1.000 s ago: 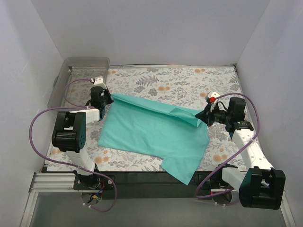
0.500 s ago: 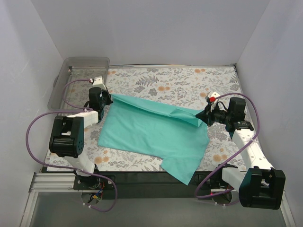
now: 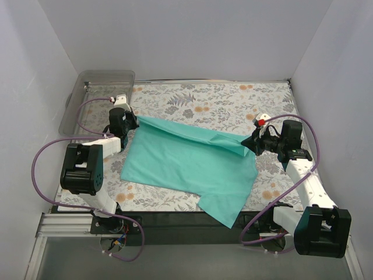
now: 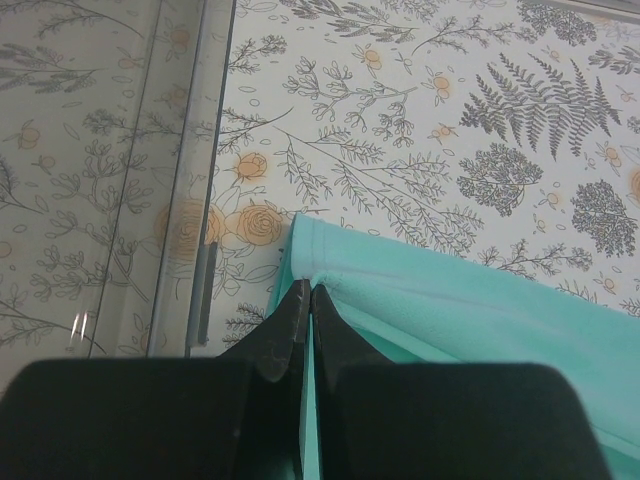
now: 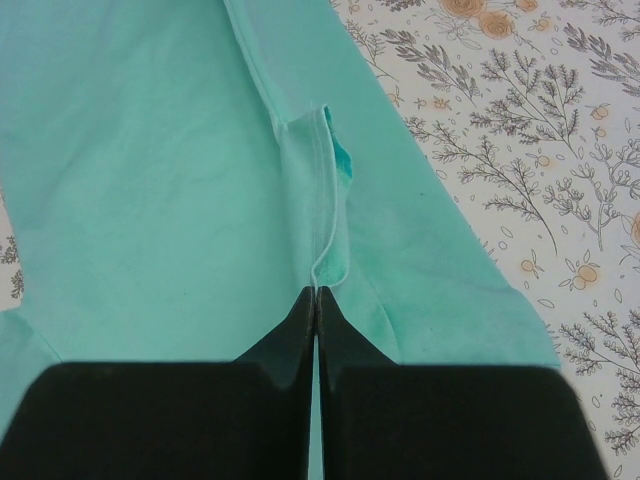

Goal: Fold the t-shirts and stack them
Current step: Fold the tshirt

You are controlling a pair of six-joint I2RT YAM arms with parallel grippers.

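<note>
- clear plastic bin [image 3: 99, 87]: far left corner of the table, beyond my left arm, apart from the cloth.
- my left gripper [image 4: 305, 300]: clenched, with both fingers pinched on the t-shirt's far left corner, right at the stitched hem, low over the floral cover.
- t-shirt [image 3: 186, 166]: one piece, plain teal green, in the middle of the table between my two grippers. the far edge runs in a taut line from one gripper to the other. a narrow folded band lies along that edge toward the right. the body lies mostly flat with soft creases. the near right corner reaches over the table's dark front edge.
- my right gripper [image 5: 316, 297]: clenched, with the fingertips closed on a raised ridge at the shirt's far right end. a stitched hem and a thin seam run into the pinch, and the fabric is creased on either side.
- table [image 3: 274, 99]: grey-and-orange floral cover, showing beyond the shirt's far edge.
</note>
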